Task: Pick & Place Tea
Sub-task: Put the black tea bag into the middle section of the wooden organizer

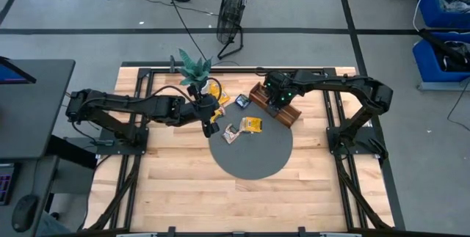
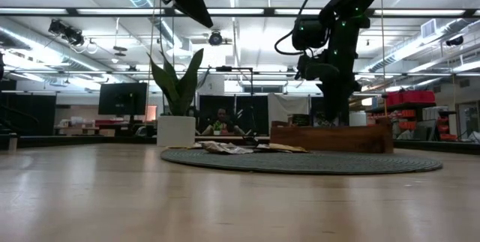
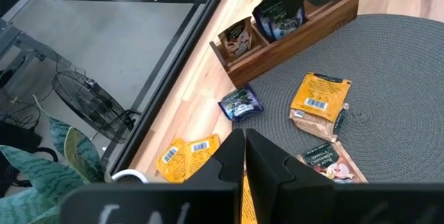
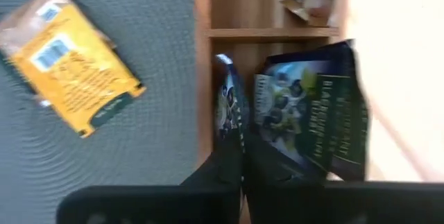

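My right gripper (image 1: pixel 277 102) is over the long wooden tray (image 1: pixel 288 115) and shut on a dark blue tea packet (image 4: pixel 227 102). A second dark blue packet (image 4: pixel 312 120) stands in the same compartment. A brownish packet (image 3: pixel 239 37) stands in the end compartment. My left gripper (image 3: pixel 244 148) is shut, with nothing seen in it, above the round grey mat's (image 1: pixel 250 156) far left edge. On the mat lie a yellow packet (image 3: pixel 319 99) and a whitish packet (image 3: pixel 326 163). A dark blue packet (image 3: pixel 241 102) and yellow packets (image 3: pixel 186 156) lie flat on the wood. My right gripper pinches the dark blue packet between its two fingers, which come from above and point down. The packet shows edge-on (image 4: pixel 234 137), its flat faces against the fingers. It stands upright in the tray compartment beside the other blue packet. Whether its lower edge rests on the tray floor cannot be told.
A potted green plant (image 1: pixel 194 68) stands at the table's far edge, close behind my left gripper. A fan (image 1: pixel 231 9) stands on the floor beyond the table. The part of the wooden table (image 1: pixel 220 193) nearer than the round grey mat holds nothing.
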{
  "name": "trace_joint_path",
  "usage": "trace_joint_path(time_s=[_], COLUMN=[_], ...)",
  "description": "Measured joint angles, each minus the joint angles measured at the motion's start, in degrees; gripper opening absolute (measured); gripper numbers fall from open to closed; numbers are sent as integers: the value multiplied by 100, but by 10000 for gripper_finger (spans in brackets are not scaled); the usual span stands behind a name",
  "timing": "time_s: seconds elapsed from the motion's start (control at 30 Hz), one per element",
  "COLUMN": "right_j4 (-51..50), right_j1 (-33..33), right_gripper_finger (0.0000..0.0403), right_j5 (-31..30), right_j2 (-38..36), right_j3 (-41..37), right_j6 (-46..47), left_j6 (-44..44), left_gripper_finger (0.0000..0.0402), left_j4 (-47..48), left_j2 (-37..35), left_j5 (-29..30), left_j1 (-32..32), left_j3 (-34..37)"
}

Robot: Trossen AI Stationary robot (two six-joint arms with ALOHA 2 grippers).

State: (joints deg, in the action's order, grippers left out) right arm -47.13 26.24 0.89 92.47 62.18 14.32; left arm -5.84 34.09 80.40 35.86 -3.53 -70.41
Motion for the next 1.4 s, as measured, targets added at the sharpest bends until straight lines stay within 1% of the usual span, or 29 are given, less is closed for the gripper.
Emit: trace_joint_path(time_s=[0.07,0.13,0.5,0.67,0.73,0.87,1.0,1.13,1.2,1.23,1.27,1.33,1.4], right_j4=[-3,-25,-100,-240,-283,-531,-785,-758,-740,-736,-718,-622,-509], right_j1=[0,0,40,54,61,110,192,189,188,188,186,160,137], right_gripper_finger=[24,33,91,111,115,114,106,102,100,100,100,100,100], right_j5=[216,310,305,284,255,-73,-90,-80,-7,12,17,21,21], right_j2=[0,-11,-195,-312,-396,-593,-802,-1079,-1231,-1316,-1405,-1586,-1767], right_j3=[1,-1,3,3,6,6,6,6,6,6,6,6,6], right_j6=[52,133,136,127,137,265,236,262,368,437,524,653,799], left_j6=[0,0,-1,-47,-107,-103,-101,-154,-318,-424,-490,-725,-1069], left_gripper_finger=[16,17,17,17,17,17,16,18,19,21,24,37,54], left_j4=[0,0,-1,-2,0,0,0,0,0,0,-2,-20,-112], left_j2=[0,0,2,2,2,2,2,2,2,2,8,40,101], left_j5=[0,0,0,0,0,0,23,37,18,-100,-372,-1120,-1666], left_j1=[0,0,0,0,0,0,17,104,179,253,352,603,835], left_j3=[0,0,0,0,0,2,2,2,2,2,2,3,9])
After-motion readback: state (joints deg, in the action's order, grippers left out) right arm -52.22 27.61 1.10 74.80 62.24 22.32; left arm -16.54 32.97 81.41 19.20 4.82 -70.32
